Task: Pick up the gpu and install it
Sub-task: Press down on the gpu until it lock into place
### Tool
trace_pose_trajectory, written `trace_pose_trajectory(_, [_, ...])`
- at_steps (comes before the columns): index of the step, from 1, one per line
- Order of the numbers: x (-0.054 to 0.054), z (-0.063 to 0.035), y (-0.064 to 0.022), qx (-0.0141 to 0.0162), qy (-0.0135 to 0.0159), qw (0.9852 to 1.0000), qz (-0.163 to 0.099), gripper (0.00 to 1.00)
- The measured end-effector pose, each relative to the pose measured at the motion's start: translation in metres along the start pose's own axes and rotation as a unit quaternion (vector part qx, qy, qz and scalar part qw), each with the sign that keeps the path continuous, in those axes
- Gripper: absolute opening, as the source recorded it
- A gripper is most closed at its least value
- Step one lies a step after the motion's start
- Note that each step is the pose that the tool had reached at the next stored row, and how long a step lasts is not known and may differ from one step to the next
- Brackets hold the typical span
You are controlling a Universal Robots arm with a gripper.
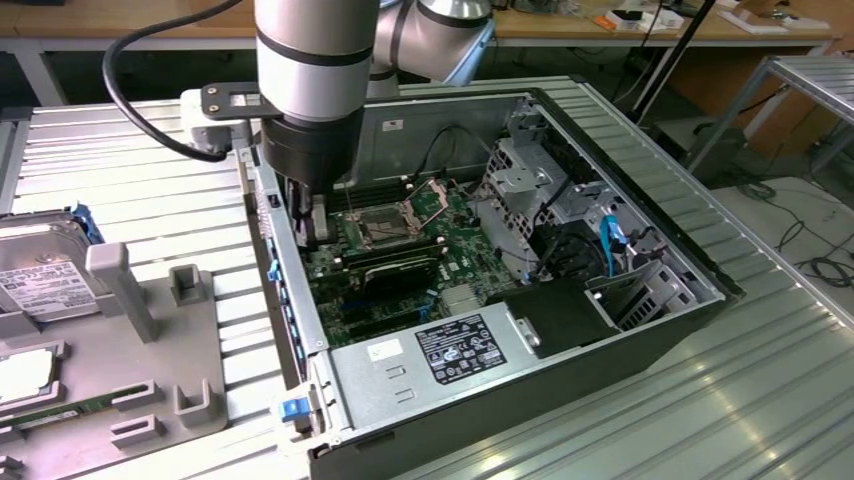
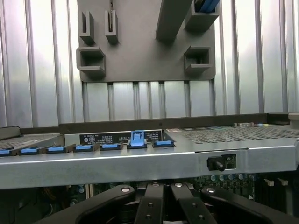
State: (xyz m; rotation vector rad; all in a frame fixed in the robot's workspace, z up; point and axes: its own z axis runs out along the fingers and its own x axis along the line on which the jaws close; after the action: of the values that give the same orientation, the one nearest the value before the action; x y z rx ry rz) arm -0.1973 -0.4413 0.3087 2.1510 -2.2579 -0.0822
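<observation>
**A:** Going from the left of the exterior view, what's on the surface (image 1: 160,150)?

**B:** At the left edge there's a hard drive (image 1: 40,275) and below it a RAM stick (image 1: 60,408), both in the grey holder (image 1: 200,330). Right of that is the open computer case (image 1: 641,330), lying on its side with the motherboard (image 1: 441,215) facing up.

**A:** And the claw (image 1: 311,225)?

**B:** It's down inside the case, upper left of centre, close to the rear wall with the blue clips (image 2: 84,148). The claw is closed. In the wrist view the fingers (image 2: 150,205) meet at the tips. I can't make out anything pinched between them.

**A:** Where's the gpu, then?

**B:** My best reading is the dark card (image 1: 394,272) on the motherboard, just below and right of the claw and near it. I can't tell whether they touch.

**A:** Its long axis?

**B:** It runs from the rear wall at left toward the drive cage (image 1: 527,190) at right, rising slightly across the picture. The claw stands over the card's rear-wall end.
</observation>
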Motion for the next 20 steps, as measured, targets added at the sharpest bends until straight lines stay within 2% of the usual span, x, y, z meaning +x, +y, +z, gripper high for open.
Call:
trace_pose_trajectory(1, [0.0,0.0,-0.0001,-0.0001,-0.0039,1.0,0.0,0.11])
trace_pose_trajectory(3, [-0.001,0.0,-0.0013,-0.0005,-0.0139,0.9999,-0.001,0.11])
trace_pose_trajectory(8, [-0.001,-0.0087,-0.0022,-0.0069,-0.0136,0.9999,-0.001,0.11])
trace_pose_trajectory(9, [0.0,-0.0092,-0.0022,-0.0077,-0.0124,0.9999,0.0,0.11])
trace_pose_trajectory(10, [0.001,-0.0096,-0.0023,-0.0087,-0.0088,0.9999,0.0,0.11])
trace_pose_trajectory(13, [0.003,-0.0096,-0.0024,-0.0092,-0.0073,0.9999,0.0,0.11])
trace_pose_trajectory(20, [0.01,-0.009,-0.0048,-0.0094,-0.0074,0.9999,0.0,0.11])
